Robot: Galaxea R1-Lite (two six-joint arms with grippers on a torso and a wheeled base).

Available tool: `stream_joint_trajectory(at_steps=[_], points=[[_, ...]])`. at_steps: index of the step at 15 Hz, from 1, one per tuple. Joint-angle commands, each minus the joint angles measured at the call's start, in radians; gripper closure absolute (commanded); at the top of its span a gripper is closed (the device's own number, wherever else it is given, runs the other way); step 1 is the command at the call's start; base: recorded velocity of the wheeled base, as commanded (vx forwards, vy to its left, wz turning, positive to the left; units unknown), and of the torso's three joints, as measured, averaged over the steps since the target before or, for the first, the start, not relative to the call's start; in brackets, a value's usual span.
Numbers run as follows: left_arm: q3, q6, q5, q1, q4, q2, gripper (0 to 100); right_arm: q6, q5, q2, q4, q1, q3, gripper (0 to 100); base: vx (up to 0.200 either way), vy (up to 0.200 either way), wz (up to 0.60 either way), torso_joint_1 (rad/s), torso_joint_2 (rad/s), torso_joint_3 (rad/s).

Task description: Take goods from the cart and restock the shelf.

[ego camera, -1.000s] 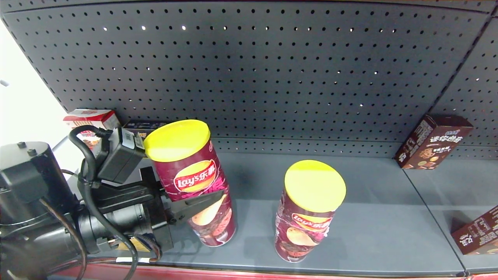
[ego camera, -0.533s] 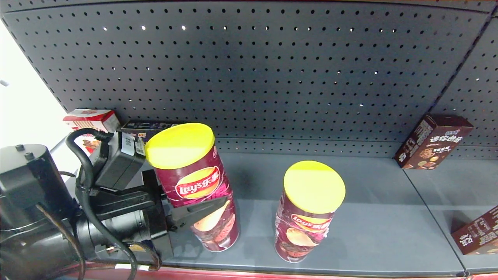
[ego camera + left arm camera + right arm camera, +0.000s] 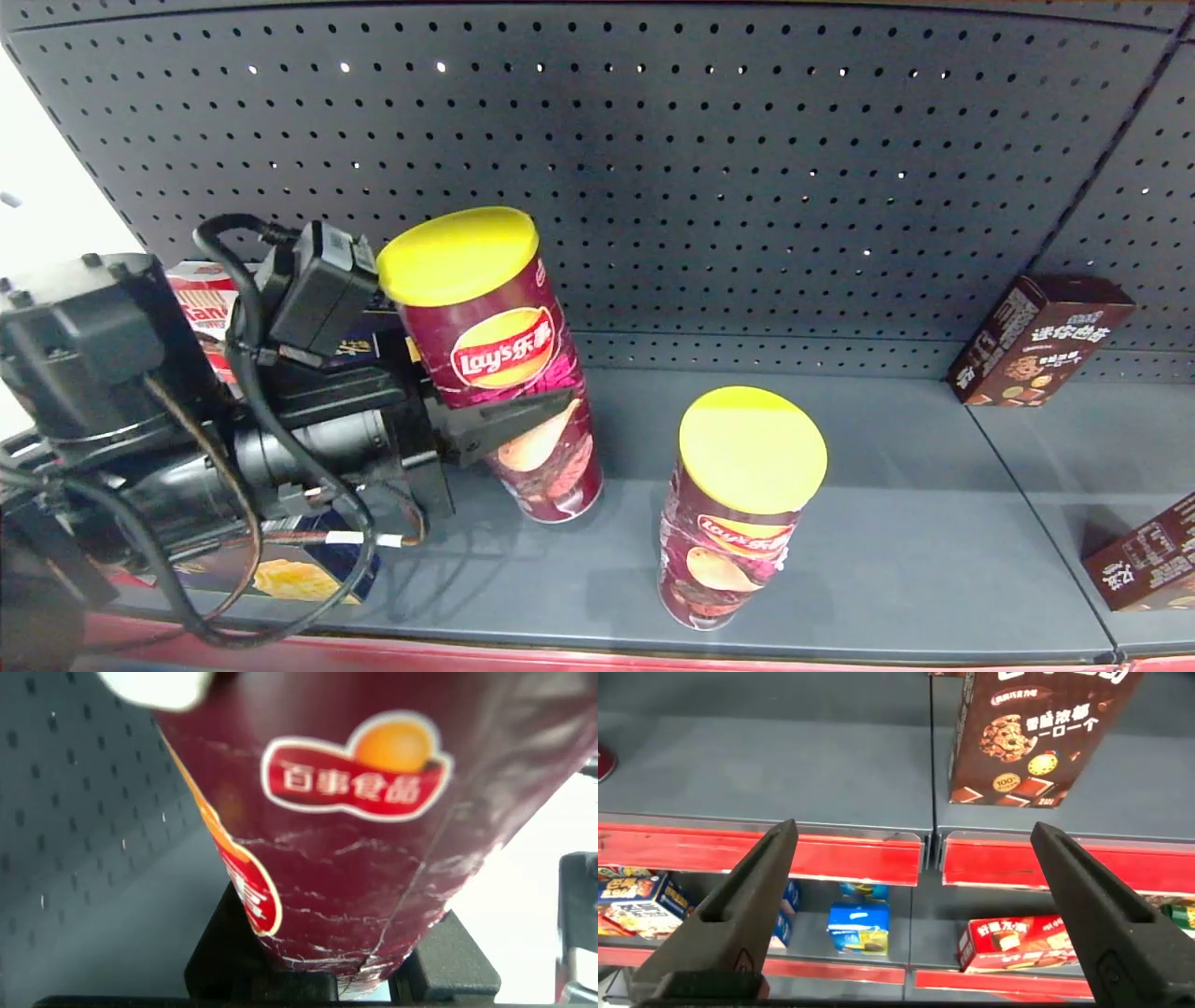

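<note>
A maroon chip can (image 3: 504, 373) with a yellow lid leans at the left of the grey shelf (image 3: 896, 551), its base close to the shelf floor. I cannot tell whether it touches. My left gripper (image 3: 523, 411) is shut on the can's middle from the side. In the left wrist view the can (image 3: 374, 840) stands right in front of the camera, with the left gripper (image 3: 341, 971) clamped low on it. A second, matching can (image 3: 738, 504) stands upright at the shelf's centre front. My right gripper (image 3: 915, 905) is open with nothing between its fingers, facing the shelf's red front rail (image 3: 831, 849).
The pegboard back wall (image 3: 653, 187) rises behind the cans. Brown cookie boxes sit at the right (image 3: 1036, 341), (image 3: 1144, 555), (image 3: 1032, 737). A red-and-white box (image 3: 201, 303) stands behind my left arm and a blue box (image 3: 299, 574) lies under it. Bare shelf floor separates the two cans.
My left arm has carried the can up and deeper into the shelf, a little to the right. The second can and the boxes have not moved.
</note>
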Motion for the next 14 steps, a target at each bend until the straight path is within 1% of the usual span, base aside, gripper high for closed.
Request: stream_joint_trajectory(at_steps=[1,2,3,4,5,6,7,9,10,11,12,13,14], points=[[-0.143,0.003,-0.074,0.041,0.014,0.153,100,-0.001,0.001,0.002,0.000,0.000,0.000,0,0.000,0.000,0.00,0.000,0.00,0.000],[-0.177,0.003,-0.081,0.048,0.017,0.182,100,-0.001,0.001,0.002,0.000,0.000,0.000,0,0.000,0.000,0.00,0.000,0.00,0.000],[-0.230,0.003,-0.083,0.045,0.017,0.240,100,-0.001,0.001,0.002,0.000,0.000,0.000,0,0.000,0.000,0.00,0.000,0.00,0.000],[-0.272,-0.008,-0.085,0.027,0.019,0.286,100,-0.001,0.001,0.002,0.000,0.000,0.000,0,0.000,0.000,0.00,0.000,0.00,0.000],[-0.286,-0.012,-0.086,0.019,0.014,0.302,100,-0.001,0.001,0.002,0.000,0.000,0.000,0,0.000,0.000,0.00,0.000,0.00,0.000],[-0.342,-0.017,-0.091,0.021,0.020,0.336,100,-0.001,0.001,0.002,0.000,0.000,0.000,0,0.000,0.000,0.00,0.000,0.00,0.000],[-0.367,-0.017,-0.100,0.022,0.026,0.348,100,-0.001,0.001,0.002,0.000,0.000,0.000,0,0.000,0.000,0.00,0.000,0.00,0.000],[-0.445,-0.014,-0.149,0.021,0.100,0.392,100,-0.001,0.001,0.002,0.000,0.000,0.000,0,0.000,0.000,0.00,0.000,0.00,0.000],[-0.461,-0.012,-0.151,0.021,0.128,0.400,100,-0.001,0.001,0.002,0.000,0.000,0.000,0,0.000,0.000,0.00,0.000,0.00,0.000],[-0.485,-0.003,-0.152,0.018,0.180,0.411,100,-0.001,0.001,0.002,0.000,0.000,0.000,0,0.000,0.000,0.00,0.000,0.00,0.000],[-0.500,0.009,-0.152,0.016,0.200,0.420,100,-0.001,0.001,0.002,0.000,0.000,0.000,0,0.000,0.000,0.00,0.000,0.00,0.000],[-0.542,0.055,-0.154,0.014,0.244,0.440,100,-0.001,0.001,0.002,0.000,0.000,0.000,0,0.000,0.000,0.00,0.000,0.00,0.000],[-0.565,0.078,-0.157,0.014,0.281,0.447,100,-0.001,0.001,0.002,0.000,0.000,0.000,0,0.000,0.000,0.00,0.000,0.00,0.000]])
